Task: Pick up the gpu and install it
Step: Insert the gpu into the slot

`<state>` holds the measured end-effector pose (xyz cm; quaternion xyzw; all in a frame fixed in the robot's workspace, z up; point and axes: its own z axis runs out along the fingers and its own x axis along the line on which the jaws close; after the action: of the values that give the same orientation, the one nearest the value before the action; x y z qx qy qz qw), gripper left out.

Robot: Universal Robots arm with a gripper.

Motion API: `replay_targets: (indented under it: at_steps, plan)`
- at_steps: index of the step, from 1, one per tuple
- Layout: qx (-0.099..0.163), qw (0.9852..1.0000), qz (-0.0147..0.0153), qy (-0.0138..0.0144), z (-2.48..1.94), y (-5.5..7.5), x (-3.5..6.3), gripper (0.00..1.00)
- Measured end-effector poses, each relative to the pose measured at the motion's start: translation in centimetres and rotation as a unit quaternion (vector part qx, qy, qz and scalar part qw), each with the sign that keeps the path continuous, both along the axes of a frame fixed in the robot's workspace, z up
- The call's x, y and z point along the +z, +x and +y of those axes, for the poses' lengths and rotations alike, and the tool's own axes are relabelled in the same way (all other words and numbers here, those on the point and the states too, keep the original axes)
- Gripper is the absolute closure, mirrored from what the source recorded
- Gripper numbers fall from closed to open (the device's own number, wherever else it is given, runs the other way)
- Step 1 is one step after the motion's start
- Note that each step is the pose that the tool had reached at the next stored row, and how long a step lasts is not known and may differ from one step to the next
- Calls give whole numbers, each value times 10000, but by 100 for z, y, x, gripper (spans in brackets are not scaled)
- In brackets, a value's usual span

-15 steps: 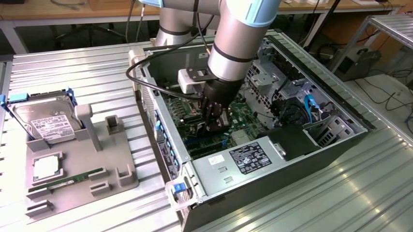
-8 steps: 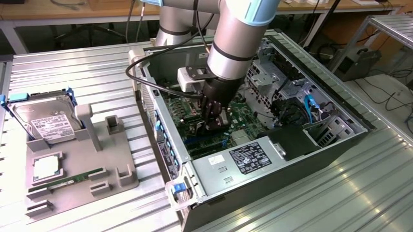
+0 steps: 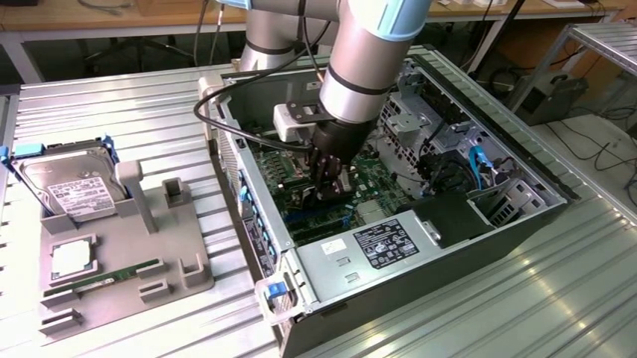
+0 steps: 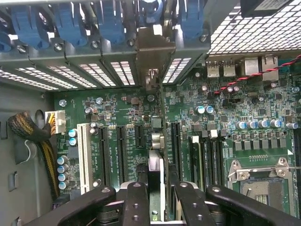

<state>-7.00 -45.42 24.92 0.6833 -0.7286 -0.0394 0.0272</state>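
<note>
Gpu [image 4: 156, 174] first: we see it edge-on in the wrist view, a thin dark card standing upright between the black fingers [image 4: 136, 202] of the gripper [image 4: 156, 207], which are clenched on its top edge, while its silvery bracket [image 4: 153, 52] reaches up to the slot openings in the rear wall of the computer case [image 3: 538, 168]. Below the card lies the green motherboard [image 4: 117, 108] with its row of long expansion slots, and the card sits in line with one of them — whether it is fully seated we cannot tell. In the exterior view the arm [image 3: 363, 67] reaches down into the open case, the gripper [image 3: 327, 190] low over the board, just behind the power supply [image 3: 374, 246] with its dark label. The case lies on its side on a ribbed metal table [image 3: 557, 298]. Beside the case, toward the exterior view's left, a grey fixture tray [image 3: 189, 272] holds a hard drive [image 3: 74, 186] with a white label and a green memory stick [image 3: 104, 278]. Beyond the table we see wooden benches [image 3: 100, 19] and cables on the floor.
</note>
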Motion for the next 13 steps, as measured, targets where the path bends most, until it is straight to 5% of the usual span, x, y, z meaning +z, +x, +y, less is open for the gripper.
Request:
replay_targets:
  at_steps: [13]
  plan:
    - [1, 10000, -1, 4, -2, -12, -62, 74]
